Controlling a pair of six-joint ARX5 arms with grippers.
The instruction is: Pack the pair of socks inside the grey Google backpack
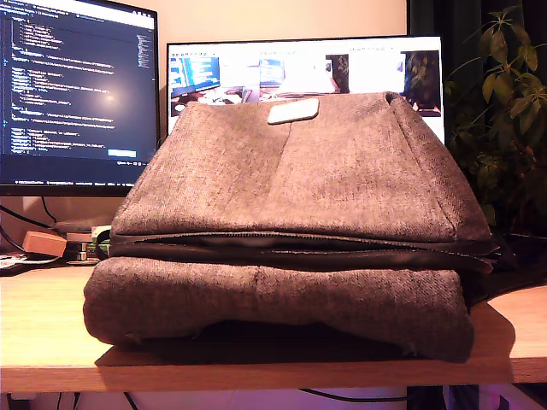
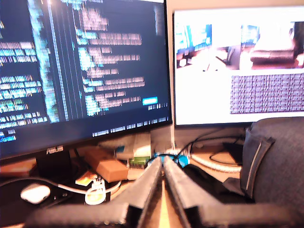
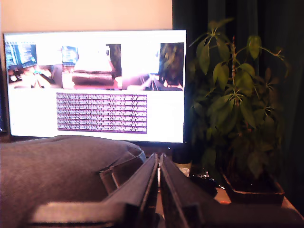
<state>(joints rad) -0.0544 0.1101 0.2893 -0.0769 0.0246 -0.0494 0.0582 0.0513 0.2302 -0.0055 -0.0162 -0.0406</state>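
**Both pincers clenched and empty, backpack open on the desk**

Raised and level — that is the pose of my first gripper [image 2: 163, 164], aimed over the desk clutter toward the dark code monitor [image 2: 80, 71] and the bright monitor [image 2: 237, 66]. Fingers pressed together along their length, tips meeting, nothing between them. Touching nothing. Just beside it, a grey fabric edge of the grey Google backpack [image 2: 278, 161] with a pale-trimmed strap. Below the tips: a brown block [image 2: 102, 164], a white mouse [image 2: 35, 192], cables.

Held likewise level, my second gripper [image 3: 159, 159], pointed at the bright monitor [image 3: 95, 85] with the potted plant [image 3: 237, 104] off to one side. Fingers clenched here too, only a thin seam visible between them, gripping nothing. Grey backpack fabric [image 3: 57, 166] bulging close alongside, perhaps brushing the finger's flank — too soft a picture to say.

In the exterior view, neither arm in sight. Grey Google backpack [image 1: 291, 239] lying flat on the wooden desk [image 1: 43, 325], filling the middle, pale patch [image 1: 293, 110] near the top, zipper line [image 1: 299, 243] running across the middle and open. Code monitor [image 1: 77, 85] at the exterior view's left, plant [image 1: 504, 111] at its right.

Pair of socks: seen in no view.
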